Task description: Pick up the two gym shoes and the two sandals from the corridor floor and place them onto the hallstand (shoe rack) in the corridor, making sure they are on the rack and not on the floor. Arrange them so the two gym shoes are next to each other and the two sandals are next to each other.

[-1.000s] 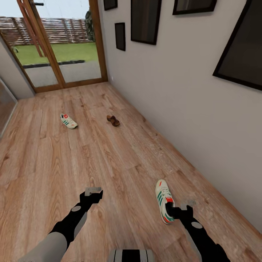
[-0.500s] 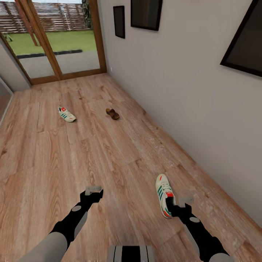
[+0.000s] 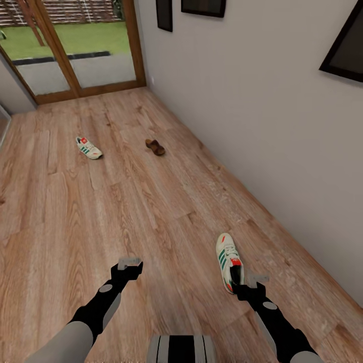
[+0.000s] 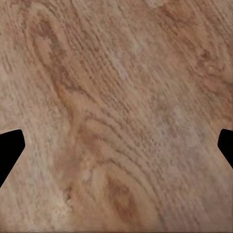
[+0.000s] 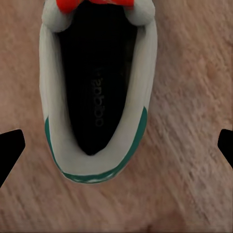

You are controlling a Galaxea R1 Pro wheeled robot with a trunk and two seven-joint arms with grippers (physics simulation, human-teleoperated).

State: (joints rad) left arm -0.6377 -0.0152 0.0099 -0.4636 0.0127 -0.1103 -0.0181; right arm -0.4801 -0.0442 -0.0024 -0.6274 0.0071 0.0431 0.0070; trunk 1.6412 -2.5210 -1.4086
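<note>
One gym shoe, white with green stripes, lies on the corridor floor near the right wall. My right gripper hovers over its heel. In the right wrist view the gym shoe shows its dark opening between the fingers of the open right gripper. The second gym shoe and one brown sandal lie far ahead near the glass doors. My left gripper hangs open over bare planks; the left gripper has nothing between its fingers. The other sandal and the hallstand are out of view.
An off-white wall with black-framed pictures runs along the right. Wood-framed glass doors close the corridor's far end. A mirrored panel edge shows at far left. Wide floor lies between me and the far shoes.
The whole head picture has shifted, the door and far shoes sliding upward in it, so the camera has moved. My right gripper stays at the near gym shoe's heel. The left arm is unmoved.
</note>
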